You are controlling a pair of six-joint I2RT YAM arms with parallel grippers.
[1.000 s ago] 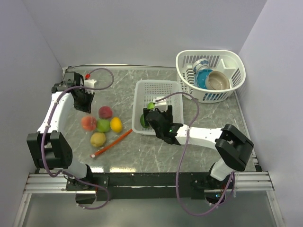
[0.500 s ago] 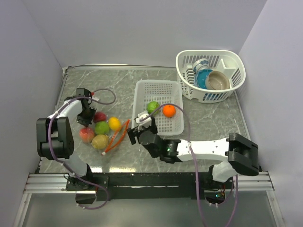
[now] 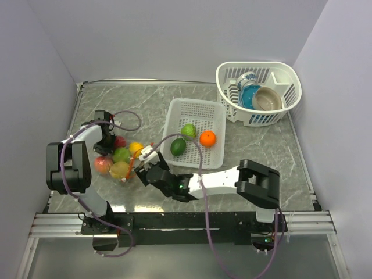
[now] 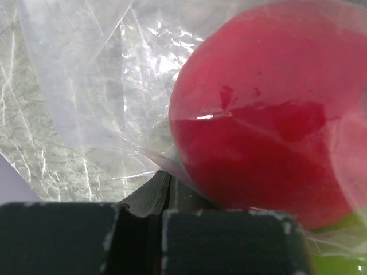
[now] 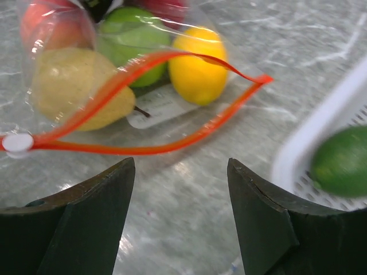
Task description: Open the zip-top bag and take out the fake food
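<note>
The zip-top bag (image 3: 123, 163) lies on the table's left with its orange-red zip mouth (image 5: 155, 103) gaping toward my right gripper (image 5: 180, 163). That gripper is open and empty, just short of the mouth. The fake food inside is a yellow pear (image 5: 74, 86), a green apple (image 5: 135, 40), a lemon (image 5: 198, 69), a peach (image 5: 51, 26) and a red fruit (image 4: 269, 114). My left gripper (image 3: 107, 138) is shut on the bag's clear film (image 4: 103, 86) at its far end, beside the red fruit.
A white slotted basket (image 3: 195, 110) to the right of the bag holds a light green fruit (image 3: 188, 130), a dark green one (image 3: 178, 146) and an orange (image 3: 207, 138). A round white basket (image 3: 232, 75) with dishes stands at the back right.
My right gripper came out of the slotted basket and swung left to the bag's mouth, its jaws narrowing. My left gripper moved from above the bag's far end down to it.
</note>
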